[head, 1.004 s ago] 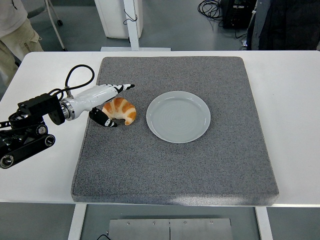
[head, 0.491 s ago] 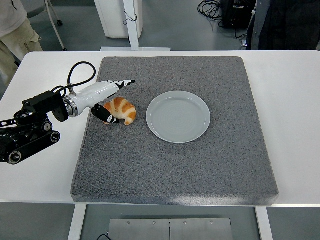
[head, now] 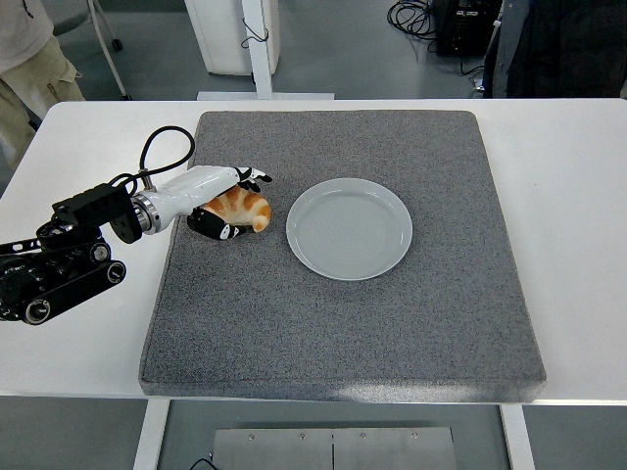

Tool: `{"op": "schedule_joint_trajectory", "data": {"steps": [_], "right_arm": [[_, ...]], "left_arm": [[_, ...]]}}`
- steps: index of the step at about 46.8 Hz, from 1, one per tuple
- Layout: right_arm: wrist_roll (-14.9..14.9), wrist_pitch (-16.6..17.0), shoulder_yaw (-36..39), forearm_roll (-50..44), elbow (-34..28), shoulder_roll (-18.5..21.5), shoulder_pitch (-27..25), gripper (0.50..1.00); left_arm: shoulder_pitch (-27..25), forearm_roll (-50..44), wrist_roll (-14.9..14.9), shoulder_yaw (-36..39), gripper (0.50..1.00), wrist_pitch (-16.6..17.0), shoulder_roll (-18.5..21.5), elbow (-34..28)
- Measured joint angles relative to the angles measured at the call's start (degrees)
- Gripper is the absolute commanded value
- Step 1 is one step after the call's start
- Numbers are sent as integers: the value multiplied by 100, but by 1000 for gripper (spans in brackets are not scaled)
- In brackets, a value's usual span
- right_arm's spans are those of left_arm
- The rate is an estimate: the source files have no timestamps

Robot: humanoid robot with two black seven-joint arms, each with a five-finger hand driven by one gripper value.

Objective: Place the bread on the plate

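Left robot hand (head: 227, 204) is gripping the croissant (head: 238, 208) on the grey mat (head: 343, 323), beside the plate (head: 349, 228); no writing is legible.

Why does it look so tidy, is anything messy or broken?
Nothing stands out. The plate sits flat and empty on the grey mat. The bread lies whole beside it, with the left hand curled around it. No crumbs show.

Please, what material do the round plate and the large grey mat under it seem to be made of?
The round pale grey-blue plate looks like glazed ceramic or possibly melamine: smooth surface, faint concentric rings, soft sheen. The large dark grey mat looks like felt or dense foam: speckled, matte, grainy texture, thick edge.
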Motion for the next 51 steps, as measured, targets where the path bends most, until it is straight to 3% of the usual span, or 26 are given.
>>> {"op": "schedule_joint_trajectory", "data": {"steps": [6, 10, 13, 22, 30, 37, 43, 51], "right_arm": [[0, 0, 0, 0, 0, 0, 0, 1000], [0, 0, 0, 0, 0, 0, 0, 1000], [0, 1, 0, 0, 0, 0, 0, 1000], [0, 1, 0, 0, 0, 0, 0, 1000], [0, -1, 0, 0, 0, 0, 0, 1000], [0, -1, 0, 0, 0, 0, 0, 1000], [0, 0, 0, -1, 0, 0, 0, 1000], [-1, 0, 0, 0, 0, 0, 0, 1000]], "left_arm": [[9, -3, -1, 0, 757, 1, -1, -5], [17, -3, -1, 0, 660, 1, -1, -6], [18, -3, -4, 0, 639, 2, -1, -7], [42, -3, -7, 2, 500, 4, -8, -8], [96, 12, -28, 4, 500, 7, -34, -8], [68, 13, -320, -6, 500, 12, -37, -7], [-16, 7, -385, -69, 500, 16, -1, -18], [-385, -271, -412, -66, 500, -25, 56, -34]]}}
